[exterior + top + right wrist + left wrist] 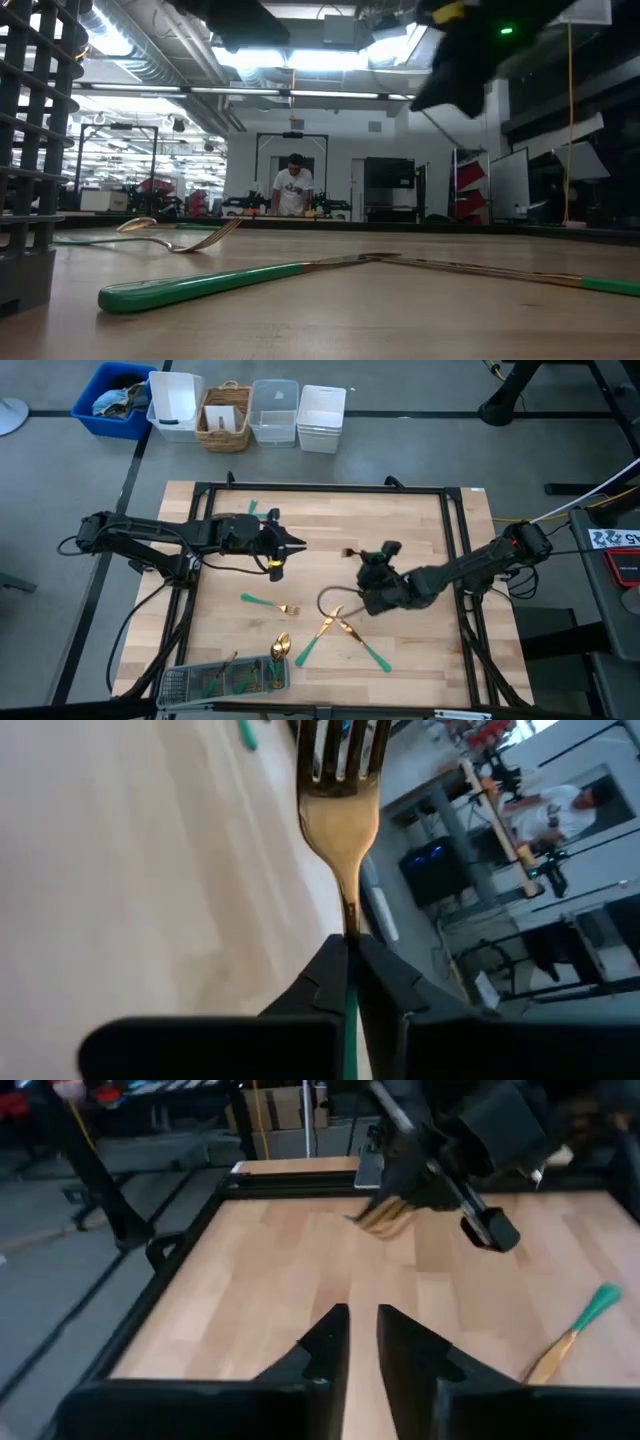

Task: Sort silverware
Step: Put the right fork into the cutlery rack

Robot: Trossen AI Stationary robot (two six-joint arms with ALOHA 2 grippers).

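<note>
My right gripper [366, 557] hangs above the middle of the wooden table, shut on a fork [335, 780] with a gold head and a teal handle. Facing it from the left, my left gripper [363, 1330] stands open by a narrow gap with nothing between its fingers. More silverware lies flat on the table: a fork [270, 603], a crossed pair [335, 628] and a spoon [281, 646]. A grey mesh tray [178, 688] at the near left edge holds several pieces. My right gripper pinches the fork between its two fingers where the gold neck [350, 920] meets the teal handle. The fork lies along the fingers, its tines sticking out past the fingertips and its handle running back between them. It is lifted clear of the table.
A black frame [455, 540] borders the tabletop. Beyond the far edge stand a blue bin [115, 395], a wicker basket [225, 415] and white containers [320, 418]. Two teal handles [262, 511] lie near the left arm. A person [293, 186] stands far behind the table.
</note>
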